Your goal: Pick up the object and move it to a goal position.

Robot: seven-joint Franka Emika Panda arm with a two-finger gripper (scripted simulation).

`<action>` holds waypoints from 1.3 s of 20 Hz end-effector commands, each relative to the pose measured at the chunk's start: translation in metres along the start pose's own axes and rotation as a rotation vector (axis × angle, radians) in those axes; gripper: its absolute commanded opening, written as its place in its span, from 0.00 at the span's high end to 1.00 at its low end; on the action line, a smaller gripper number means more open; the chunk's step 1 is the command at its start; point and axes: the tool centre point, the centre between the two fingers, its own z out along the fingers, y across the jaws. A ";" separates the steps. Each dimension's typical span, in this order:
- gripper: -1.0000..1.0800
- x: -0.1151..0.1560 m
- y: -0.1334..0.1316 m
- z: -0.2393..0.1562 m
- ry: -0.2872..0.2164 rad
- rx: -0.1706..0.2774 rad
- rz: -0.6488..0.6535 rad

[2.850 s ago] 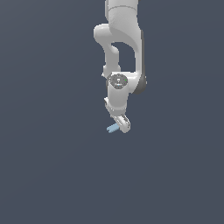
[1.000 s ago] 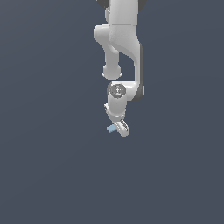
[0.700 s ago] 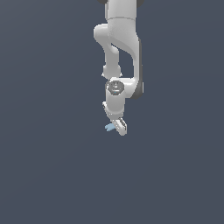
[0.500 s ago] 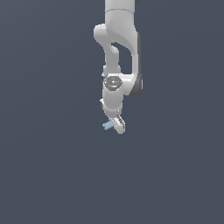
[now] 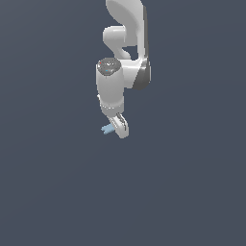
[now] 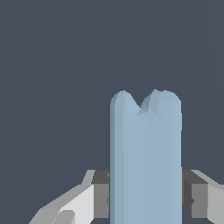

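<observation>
Wrist view, one object (image 6: 146, 162), jaws clamping

Glossy white rounded arm (image 5: 116, 86), dark grey joint band, pale-grey tool (image 5: 118, 126).

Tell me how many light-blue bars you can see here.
1. The light-blue bar sits clamped in the hand, sticking out toward the exterior view's left. None other shows.

Nothing shows apart from a plain, even, dark slate-grey background (image 5: 192, 182) filling both views, flat and featureless, with no edge or seam visible.
</observation>
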 end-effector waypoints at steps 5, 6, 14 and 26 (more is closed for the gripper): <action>1.00 0.033 0.009 -0.070 0.000 -0.001 0.001; 1.00 0.037 0.010 -0.081 0.001 -0.001 0.001; 1.00 0.075 0.019 -0.162 0.001 -0.001 0.001; 1.00 0.123 0.027 -0.262 0.001 -0.001 -0.002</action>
